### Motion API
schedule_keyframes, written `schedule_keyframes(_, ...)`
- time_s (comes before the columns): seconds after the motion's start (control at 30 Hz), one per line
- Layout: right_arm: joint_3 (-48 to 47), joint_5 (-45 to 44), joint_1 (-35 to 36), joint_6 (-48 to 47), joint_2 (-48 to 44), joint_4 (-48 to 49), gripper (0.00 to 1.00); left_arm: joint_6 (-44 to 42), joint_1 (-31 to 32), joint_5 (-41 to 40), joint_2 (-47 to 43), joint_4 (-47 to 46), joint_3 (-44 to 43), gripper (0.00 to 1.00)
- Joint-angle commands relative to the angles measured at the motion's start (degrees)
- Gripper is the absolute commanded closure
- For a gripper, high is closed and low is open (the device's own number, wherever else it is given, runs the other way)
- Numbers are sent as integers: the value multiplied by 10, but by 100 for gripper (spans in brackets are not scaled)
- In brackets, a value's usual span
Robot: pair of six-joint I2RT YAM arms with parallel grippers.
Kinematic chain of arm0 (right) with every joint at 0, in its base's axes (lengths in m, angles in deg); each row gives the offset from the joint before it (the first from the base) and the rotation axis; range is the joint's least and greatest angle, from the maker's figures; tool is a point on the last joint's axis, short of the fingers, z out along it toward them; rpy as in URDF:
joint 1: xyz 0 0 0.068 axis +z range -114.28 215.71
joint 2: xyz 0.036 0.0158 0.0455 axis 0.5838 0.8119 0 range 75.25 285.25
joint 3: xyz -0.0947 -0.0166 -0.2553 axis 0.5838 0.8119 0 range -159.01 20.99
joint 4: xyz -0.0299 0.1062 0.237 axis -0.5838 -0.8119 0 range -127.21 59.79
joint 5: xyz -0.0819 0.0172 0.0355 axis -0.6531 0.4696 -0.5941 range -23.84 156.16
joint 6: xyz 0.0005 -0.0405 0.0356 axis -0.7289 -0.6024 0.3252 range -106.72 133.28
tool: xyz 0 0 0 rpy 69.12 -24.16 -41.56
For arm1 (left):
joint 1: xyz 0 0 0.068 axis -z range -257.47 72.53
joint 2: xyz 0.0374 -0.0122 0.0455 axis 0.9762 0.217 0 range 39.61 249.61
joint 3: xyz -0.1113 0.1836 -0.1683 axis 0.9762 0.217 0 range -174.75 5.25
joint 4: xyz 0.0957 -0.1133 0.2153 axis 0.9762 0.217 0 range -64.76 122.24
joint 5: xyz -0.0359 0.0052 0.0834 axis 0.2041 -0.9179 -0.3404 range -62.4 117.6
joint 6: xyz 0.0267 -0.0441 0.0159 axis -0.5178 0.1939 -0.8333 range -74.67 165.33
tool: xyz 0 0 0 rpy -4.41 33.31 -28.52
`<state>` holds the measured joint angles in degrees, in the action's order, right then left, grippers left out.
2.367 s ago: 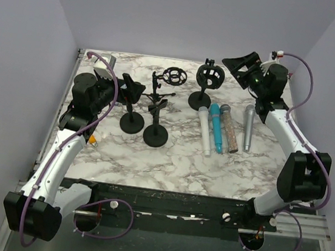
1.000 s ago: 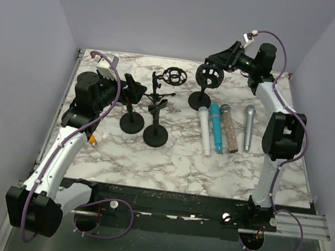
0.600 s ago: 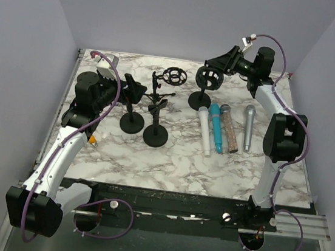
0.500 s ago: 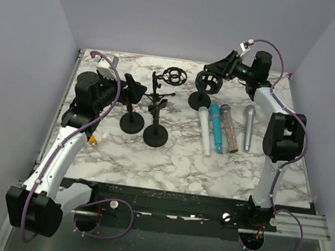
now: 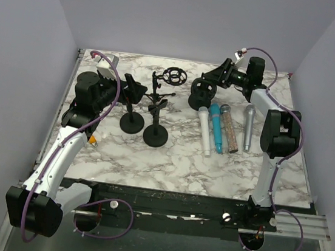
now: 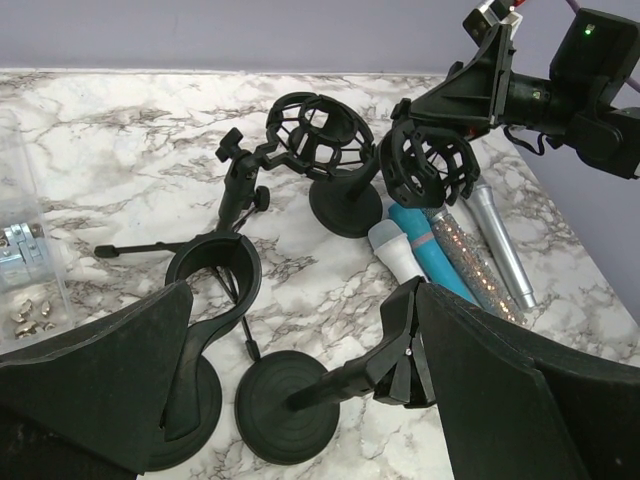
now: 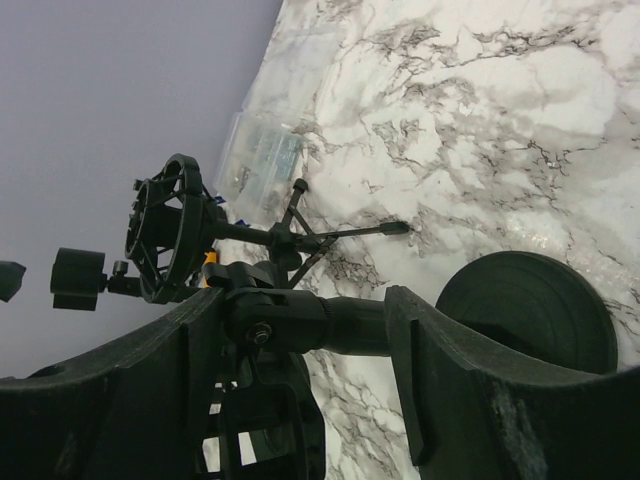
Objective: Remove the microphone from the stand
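Observation:
Several microphones lie side by side on the marble table: white (image 5: 204, 130), blue (image 5: 216, 126), glittery (image 5: 229, 128) and grey (image 5: 248, 128). A black shock-mount stand (image 5: 202, 90) on a round base stands just behind them, its cage holding nothing. My right gripper (image 5: 214, 81) is open with its jaws either side of this stand's neck joint (image 7: 290, 325), the left finger touching the joint. My left gripper (image 5: 130, 90) is wide open and empty over two black round-base stands (image 5: 132, 122) (image 5: 154, 135); a clip head (image 6: 400, 350) sits near its right finger.
A second empty shock mount (image 5: 173, 75) on a small tripod stands at the back middle. A clear plastic box of small parts (image 5: 99, 58) sits in the back left corner. Purple walls close in the table on three sides.
My right arm has swung from the back right corner leftward and down onto the shock-mount stand, its jaws now around the neck. My left arm has barely moved.

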<state>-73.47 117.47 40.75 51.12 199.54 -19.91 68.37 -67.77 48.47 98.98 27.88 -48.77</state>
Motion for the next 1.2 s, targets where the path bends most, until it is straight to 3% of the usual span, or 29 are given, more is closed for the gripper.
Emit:
schedule_keyframes(0.0,-19,-58,-2,-38,12,-89,25,5,-4,17,0,-15,-17,2)
schedule_keyframes(0.27,-83,-120,-1,-54,-34,-180,0,4,-4,19,-2,-16,-17,2)
schedule_keyframes(0.4,-119,-186,-1,-76,-57,-261,0,0,-4,17,-9,-16,-16,2)
schedule_keyframes(0.57,-84,-242,-1,-103,-125,-302,0,-4,-4,19,-14,-15,-18,1)
schedule_keyframes(0.9,155,-300,39,-140,-355,-315,0,-20,17,20,-44,-23,-10,1)
schedule_keyframes(1.17,360,-304,67,-140,-613,-331,0,-84,77,-17,-103,-23,-6,2)
